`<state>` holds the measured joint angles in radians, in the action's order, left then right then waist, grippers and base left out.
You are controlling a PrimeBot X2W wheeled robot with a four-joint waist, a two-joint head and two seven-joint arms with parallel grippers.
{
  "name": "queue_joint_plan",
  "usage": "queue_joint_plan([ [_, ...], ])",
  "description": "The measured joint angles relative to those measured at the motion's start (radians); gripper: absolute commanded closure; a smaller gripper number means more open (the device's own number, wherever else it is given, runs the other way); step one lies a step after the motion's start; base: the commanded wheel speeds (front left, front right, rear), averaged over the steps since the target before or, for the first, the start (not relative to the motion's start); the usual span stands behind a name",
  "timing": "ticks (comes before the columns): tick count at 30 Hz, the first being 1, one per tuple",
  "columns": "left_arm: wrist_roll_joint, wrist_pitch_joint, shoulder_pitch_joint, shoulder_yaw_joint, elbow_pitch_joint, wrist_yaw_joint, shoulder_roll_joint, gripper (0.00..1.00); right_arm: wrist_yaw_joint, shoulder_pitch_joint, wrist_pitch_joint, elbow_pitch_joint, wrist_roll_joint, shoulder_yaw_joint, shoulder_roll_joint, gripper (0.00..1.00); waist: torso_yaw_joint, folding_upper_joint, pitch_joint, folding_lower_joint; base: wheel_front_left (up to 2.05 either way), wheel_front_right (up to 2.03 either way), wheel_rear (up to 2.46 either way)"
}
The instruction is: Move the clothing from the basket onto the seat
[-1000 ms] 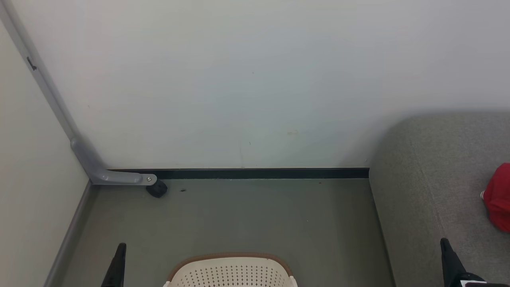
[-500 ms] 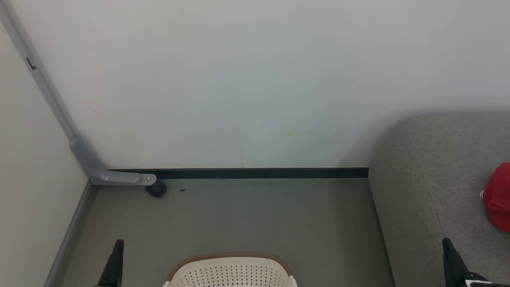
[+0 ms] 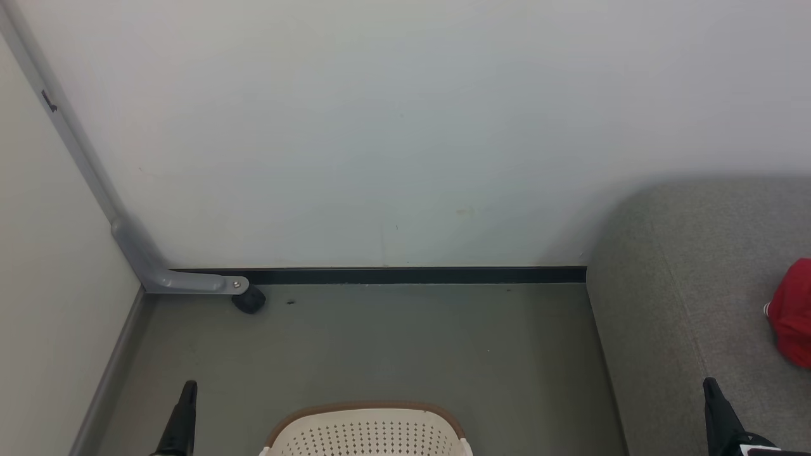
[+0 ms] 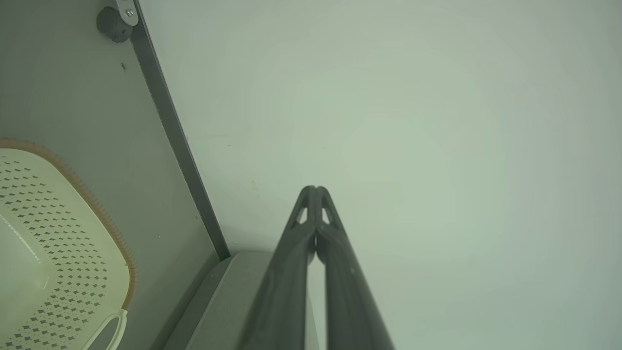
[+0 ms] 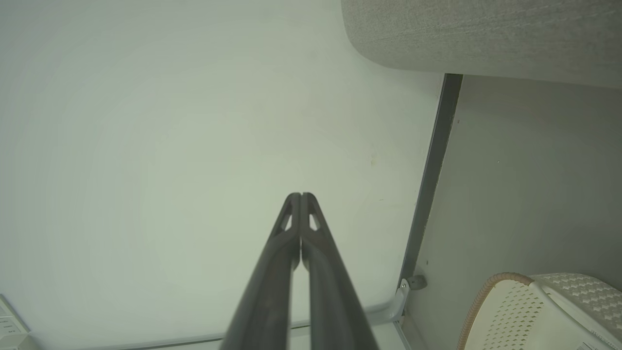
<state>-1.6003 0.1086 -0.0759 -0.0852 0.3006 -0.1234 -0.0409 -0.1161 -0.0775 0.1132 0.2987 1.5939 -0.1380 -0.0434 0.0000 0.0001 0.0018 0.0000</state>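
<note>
The cream perforated basket [image 3: 366, 430] with a brown rim sits on the floor at the bottom centre of the head view; its inside is out of sight. The basket [image 4: 53, 243] also appears at the left of the left wrist view and the basket [image 5: 539, 311] at the lower right of the right wrist view. Red clothing [image 3: 792, 313] lies on the grey seat [image 3: 684, 285] at the right edge. My left gripper [image 3: 187, 387] rises left of the basket, and its fingers [image 4: 315, 190] are pressed together with nothing held. Over the seat's front stands my right gripper [image 3: 709, 384], likewise shut and empty [image 5: 299, 197].
A pale wall with a dark skirting strip [image 3: 412, 275] closes the back. A grey angled bracket [image 3: 158, 269] with a small black wheel [image 3: 248, 300] sits in the left corner. Grey floor [image 3: 380, 342] lies between the wall, basket and seat.
Both gripper tips have shifted slightly in the head view, the left a little left and up, the right a little right. The basket, clothing and seat stay put.
</note>
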Motion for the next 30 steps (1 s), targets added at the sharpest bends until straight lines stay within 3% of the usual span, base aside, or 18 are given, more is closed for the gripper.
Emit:
queue_joint_plan([
  [30, 0.000, 0.000, 0.000, 0.000, 0.000, 0.000, 0.001, 1.00, 0.000, 0.000, 0.000, 0.000, 0.000, 0.000, 0.000, 1.00, 0.000, 0.0000, 0.000, 0.0000, 0.00, 0.00, 0.00],
])
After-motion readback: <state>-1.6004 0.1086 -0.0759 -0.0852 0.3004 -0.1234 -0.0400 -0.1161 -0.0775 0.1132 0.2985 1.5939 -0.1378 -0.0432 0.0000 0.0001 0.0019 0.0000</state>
